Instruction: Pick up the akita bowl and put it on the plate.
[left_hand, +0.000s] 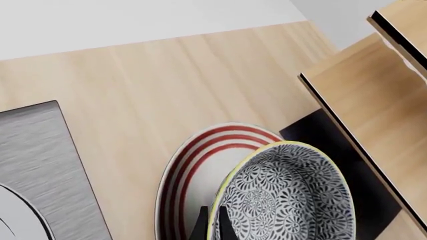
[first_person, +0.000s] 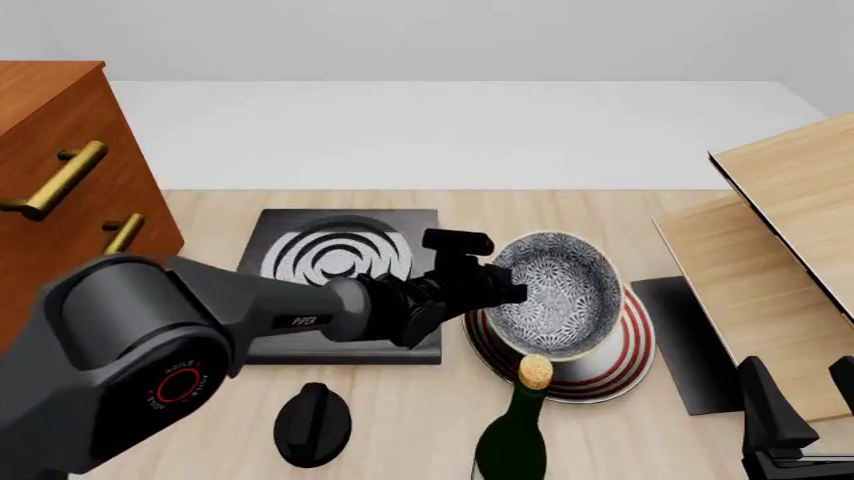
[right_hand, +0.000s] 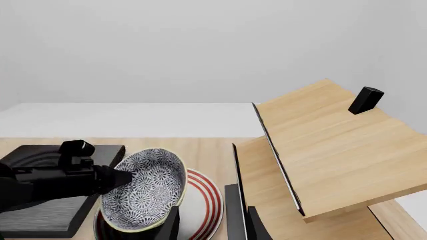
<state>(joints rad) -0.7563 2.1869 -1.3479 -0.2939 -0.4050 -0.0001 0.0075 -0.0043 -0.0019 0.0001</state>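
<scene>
— What is the left gripper (first_person: 511, 290) doing?
— Its fingers are clamped on the rim of the akita bowl (first_person: 557, 295), one inside and one outside. The bowl is tilted, directly above the plate (first_person: 627, 360).

— And the right gripper (first_person: 801, 400)?
— Low at the table's near right corner, holding nothing; I can't tell how far apart its fingers are.

— What's nearby?
— A black slab (first_person: 350, 290) just right of the plate, a dark bottle (first_person: 514, 435) in front, wooden shelves (first_person: 787, 230) to the right.
</scene>
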